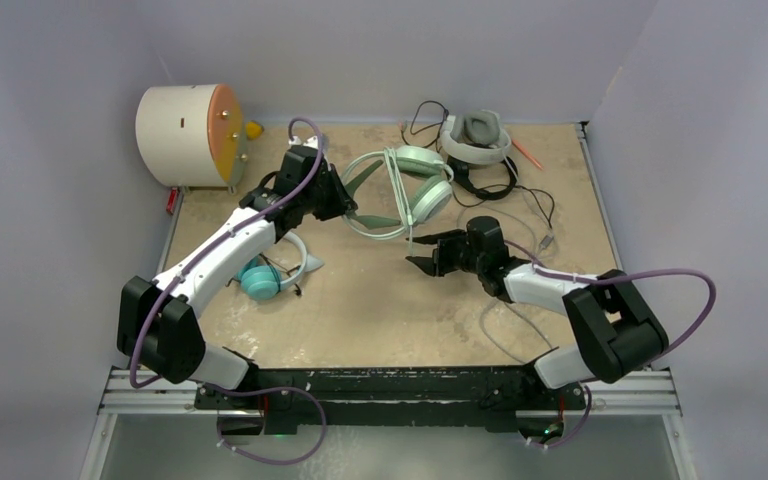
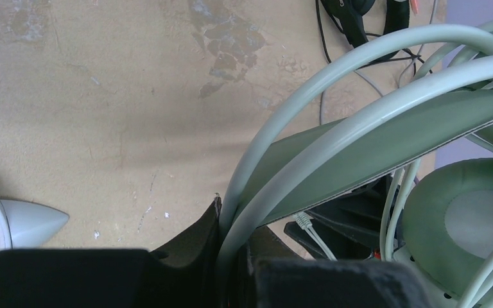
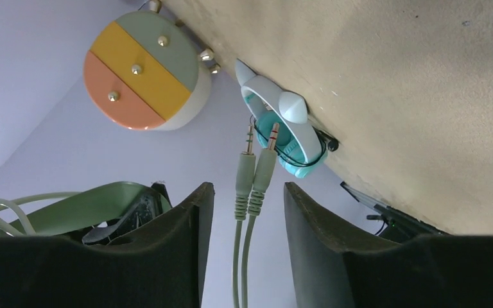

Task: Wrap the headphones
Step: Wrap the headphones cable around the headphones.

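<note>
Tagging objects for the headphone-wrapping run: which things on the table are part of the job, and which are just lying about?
Job:
mint-green headset
its twin plugs
teal headset
white-and-grey headset
black headset

Lying about:
cream drum
orange stick

- The table [image 1: 380, 310] has a tan, worn, blotchy surface.
- A cream drum [image 1: 185, 135] stands at the far-left corner, with a small yellow thing [image 1: 253, 130] just beside it.
- The teal-cupped headset [image 1: 260, 280] lies near the left edge.
- The mint-green headset [image 1: 410, 190] hangs from the left gripper toward the far edge; its cups are off the surface.
- The white-and-grey headset [image 1: 475, 135] lies at the far edge, with the black headset [image 1: 485, 185] just nearer.
</note>
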Controlling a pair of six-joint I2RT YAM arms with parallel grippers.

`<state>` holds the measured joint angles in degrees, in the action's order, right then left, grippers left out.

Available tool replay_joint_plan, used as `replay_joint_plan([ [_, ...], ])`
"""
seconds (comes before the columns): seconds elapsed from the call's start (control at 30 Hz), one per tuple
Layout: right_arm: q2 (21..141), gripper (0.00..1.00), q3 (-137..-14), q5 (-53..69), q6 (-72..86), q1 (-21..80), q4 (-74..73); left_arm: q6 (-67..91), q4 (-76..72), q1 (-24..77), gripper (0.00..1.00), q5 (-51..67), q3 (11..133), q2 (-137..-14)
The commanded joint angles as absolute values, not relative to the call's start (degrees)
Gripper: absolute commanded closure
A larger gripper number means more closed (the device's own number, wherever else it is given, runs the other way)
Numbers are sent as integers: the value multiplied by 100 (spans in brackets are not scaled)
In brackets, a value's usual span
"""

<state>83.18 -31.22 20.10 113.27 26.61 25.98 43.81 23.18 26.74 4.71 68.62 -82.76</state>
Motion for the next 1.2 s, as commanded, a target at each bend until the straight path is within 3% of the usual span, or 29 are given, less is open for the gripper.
replay_joint_plan([
  [0.0, 8297, 54, -3309, 2098, 11229, 2646, 2482, 4380, 1634, 2654, 100, 738, 7020, -8002],
  [0.13, 8271, 72, -3318, 2052, 11153, 2646, 2403, 4338, 1687, 2654, 100, 738, 7065, -8007],
  [0.27, 8348, 83, -3413, 2062, 11005, 2646, 2203, 4256, 1803, 2650, 100, 763, 7125, -7998],
  [0.4, 8564, 93, -3519, 2203, 10902, 2646, 2212, 4106, 1854, 2652, 100, 838, 7128, -7964],
  [0.53, 8726, 96, -3593, 2274, 10791, 2646, 2283, 3988, 1926, 2654, 100, 831, 7127, -7919],
  [0.73, 8714, 78, -3636, 2266, 10588, 2646, 2338, 3938, 2011, 2654, 100, 828, 7190, -7925],
  [1.0, 8664, 63, -3599, 2306, 10451, 2655, 2282, 3929, 2058, 2654, 100, 859, 7333, -7954],
  [1.17, 8728, 49, -3583, 2432, 10379, 2701, 2330, 3947, 2022, 2654, 100, 927, 7373, -7969],
])
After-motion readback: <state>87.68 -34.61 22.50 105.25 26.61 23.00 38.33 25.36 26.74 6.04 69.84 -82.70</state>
